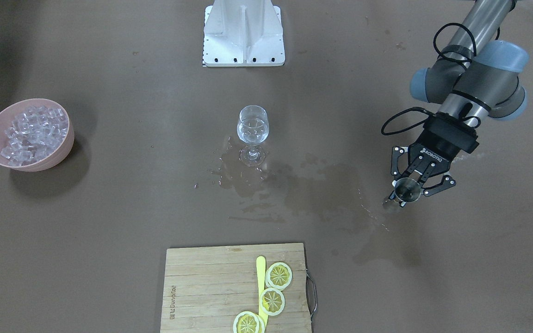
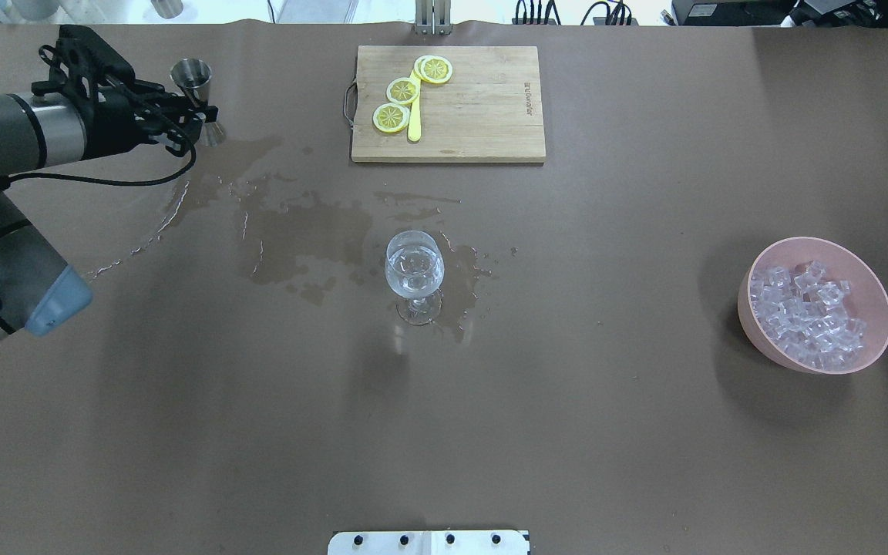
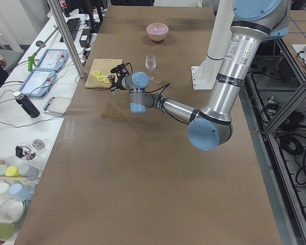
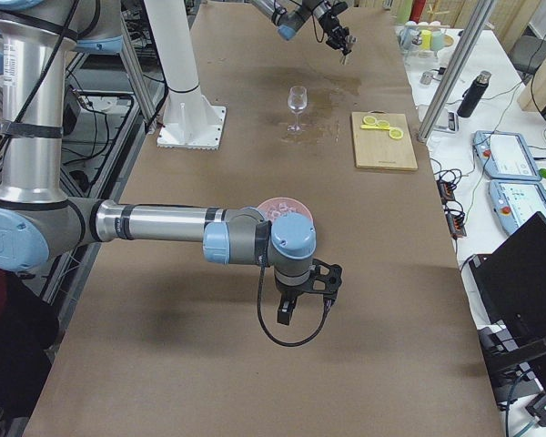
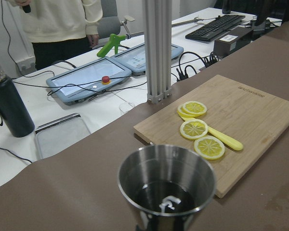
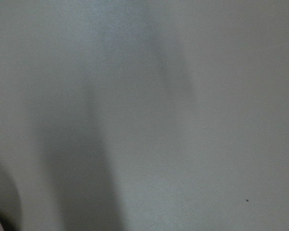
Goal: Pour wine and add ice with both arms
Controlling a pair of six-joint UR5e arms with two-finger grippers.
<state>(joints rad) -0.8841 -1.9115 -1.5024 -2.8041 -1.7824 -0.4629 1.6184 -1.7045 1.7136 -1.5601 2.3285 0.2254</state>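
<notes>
A stemmed wine glass (image 1: pixel 252 129) stands mid-table with clear wine in its bowl. The ice (image 1: pixel 33 132) fills a pink bowl (image 1: pixel 58 155) at the robot's right end of the table. My left gripper (image 1: pixel 413 186) is at the table's far left. Its jaws are closed on a steel jigger (image 1: pixel 407 190), holding it above the table. The left wrist view shows the jigger (image 5: pixel 166 185) close up, with a trace of liquid inside. My right gripper (image 4: pixel 305 305) shows only in the exterior right view, low over bare table near the pink bowl. It is open.
Wet patches (image 1: pixel 312 194) spread from the glass foot toward the jigger. A wooden cutting board (image 1: pixel 211 286) with lemon slices (image 1: pixel 279 275) and a yellow knife lies on the operators' side. The white arm stand (image 1: pixel 243 37) is at the robot's edge.
</notes>
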